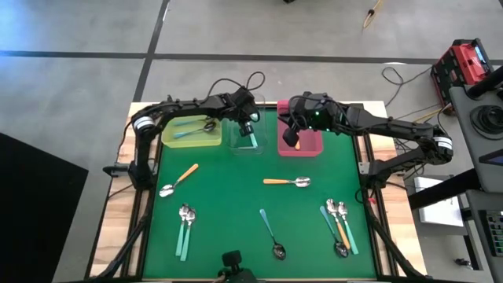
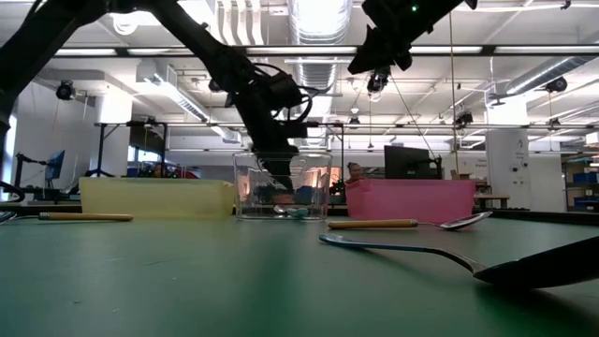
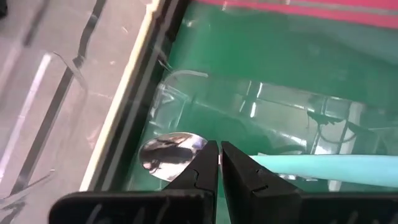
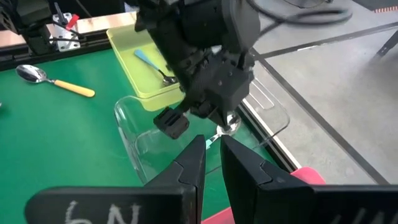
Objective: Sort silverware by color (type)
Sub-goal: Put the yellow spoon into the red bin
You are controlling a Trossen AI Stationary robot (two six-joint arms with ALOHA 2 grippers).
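Note:
The silverware is spoons with orange or teal handles. One teal-handled spoon (image 3: 171, 152) with a silver bowl is in the clear bin (image 1: 256, 146). My left gripper (image 3: 219, 152) is shut and reaches down into this bin, its tips at the spoon's neck. My right gripper (image 1: 291, 139) hangs high over the pink bin (image 1: 308, 148). It is shut to a narrow slit, and nothing shows between its fingers (image 4: 194, 163). Two other teal spoons lie in the yellow bin (image 1: 174, 140). My left gripper's shut fingertips (image 3: 208, 163) are at the spoon's neck, where the silver bowl meets the teal handle (image 3: 329, 168). They slant down into the clear bin. The tips hide that spot, so I cannot tell whether they touch the spoon.
Loose spoons lie on the green mat: an orange one (image 1: 179, 179) at the left and an orange one (image 1: 287, 181) in the middle. Near the front lie a teal pair (image 1: 185, 228), a dark-bowled teal one (image 1: 271, 233) and a mixed group (image 1: 338, 224).

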